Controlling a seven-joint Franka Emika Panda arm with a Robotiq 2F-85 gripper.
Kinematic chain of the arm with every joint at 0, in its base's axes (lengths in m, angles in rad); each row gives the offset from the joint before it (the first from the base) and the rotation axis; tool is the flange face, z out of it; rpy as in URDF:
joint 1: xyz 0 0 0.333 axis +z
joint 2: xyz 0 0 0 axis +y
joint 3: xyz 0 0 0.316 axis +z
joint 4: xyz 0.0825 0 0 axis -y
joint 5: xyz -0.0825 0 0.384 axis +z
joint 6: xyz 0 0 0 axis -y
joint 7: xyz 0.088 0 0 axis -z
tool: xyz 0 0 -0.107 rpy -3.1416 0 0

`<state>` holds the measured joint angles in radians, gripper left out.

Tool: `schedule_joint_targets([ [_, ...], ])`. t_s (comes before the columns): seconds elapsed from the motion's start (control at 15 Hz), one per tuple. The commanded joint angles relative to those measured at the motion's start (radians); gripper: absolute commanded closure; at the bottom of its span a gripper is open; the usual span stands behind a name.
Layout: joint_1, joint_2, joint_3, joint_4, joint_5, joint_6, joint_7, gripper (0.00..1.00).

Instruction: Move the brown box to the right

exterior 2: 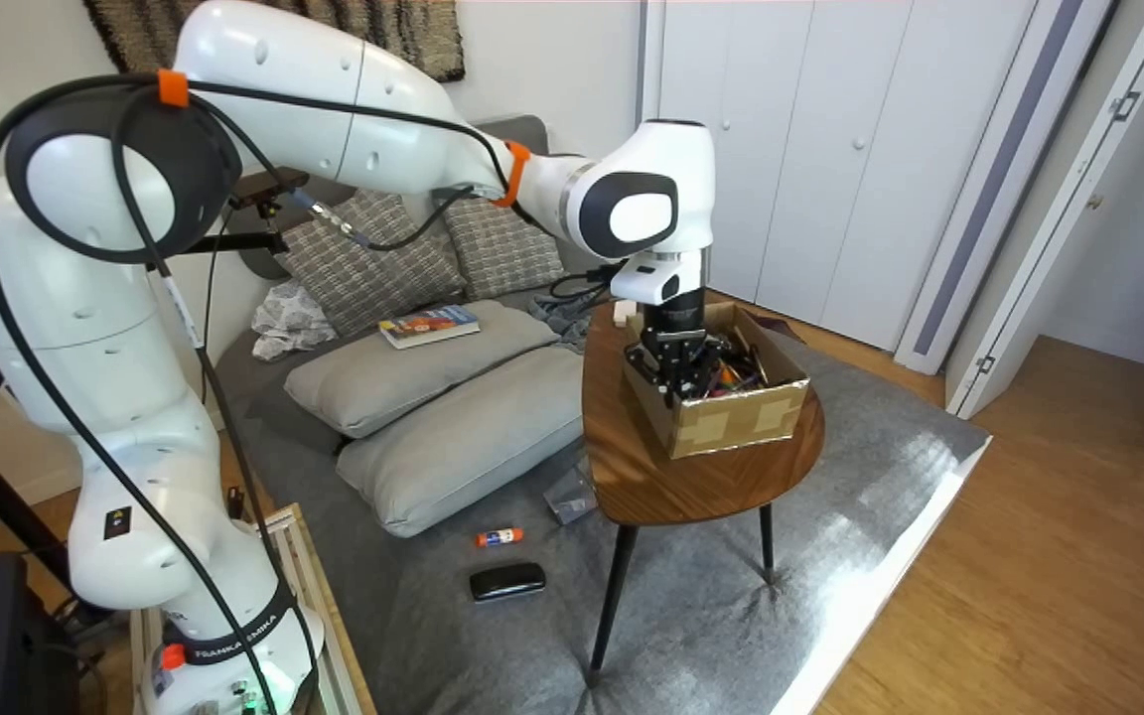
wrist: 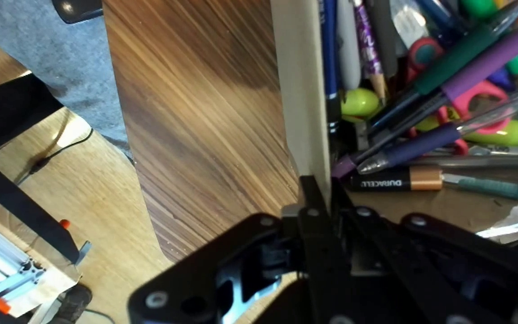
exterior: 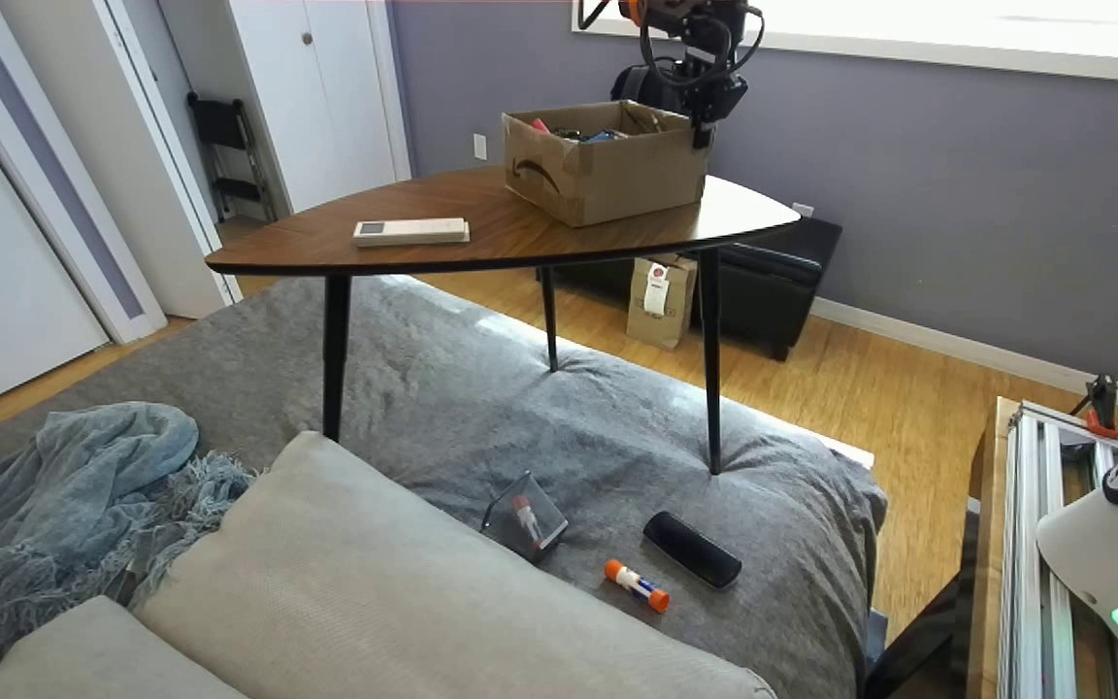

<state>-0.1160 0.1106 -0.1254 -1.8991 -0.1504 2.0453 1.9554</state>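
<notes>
The brown box is a shallow open cardboard box holding pens, scissors and other small items. It stands on the wooden table in both exterior views (exterior: 637, 180) (exterior 2: 741, 422). In the wrist view, the box's wall (wrist: 301, 90) runs down into the jaws. My gripper (wrist: 324, 182) has one finger outside this wall and one inside, closed on it near the top edge. In both exterior views the gripper (exterior: 703, 134) (exterior 2: 676, 387) points down at the box's rim. The inner finger's tip is partly hidden by the wall.
The wooden table (exterior: 326, 233) has a curved edge and thin legs standing on a grey futon. A small flat pale object (exterior: 411, 231) lies on it. Below are a black case (exterior: 692, 549), a glue stick (exterior: 637, 585) and a clear container (exterior: 526, 519). Cushions (exterior 2: 473, 437) lie beside the table.
</notes>
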Motion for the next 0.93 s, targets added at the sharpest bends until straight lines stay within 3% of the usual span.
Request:
schedule_joint_targets([
  [0.0,-0.008,-0.019,-0.013,-0.015,0.056,-0.003,-0.070,0.99],
  [0.47,-0.017,-0.072,-0.036,-0.071,0.075,-0.044,-0.155,0.98],
  [0.87,-0.029,-0.130,-0.053,-0.103,0.087,-0.186,-0.129,0.98],
])
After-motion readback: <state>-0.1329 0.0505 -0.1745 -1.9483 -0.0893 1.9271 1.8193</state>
